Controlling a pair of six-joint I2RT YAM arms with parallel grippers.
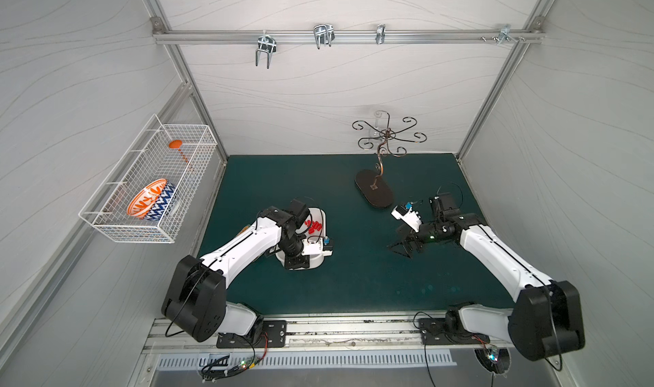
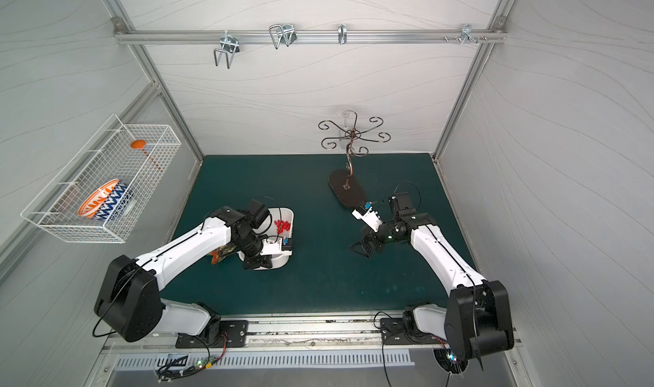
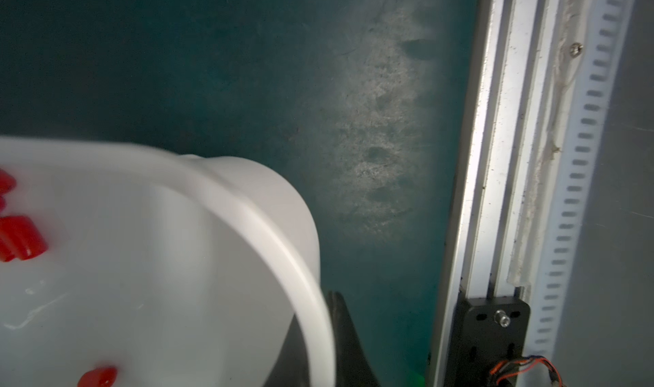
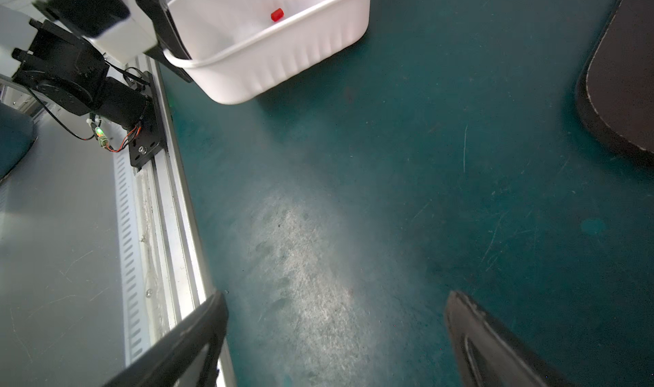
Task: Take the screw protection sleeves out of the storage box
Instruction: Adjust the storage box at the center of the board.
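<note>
Scuffed teal mat (image 1: pixel 354 268): ribbed white storage box (image 4: pixel 283 63), red cyl. sleeves (image 2: pixel 282 225)

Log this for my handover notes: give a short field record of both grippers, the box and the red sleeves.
left gripper: shut on the rim of the storage box
right gripper: open, empty, above the green mat
screw protection sleeves: inside the box, mostly toward its far end
sleeves on the mat: none visible
</note>
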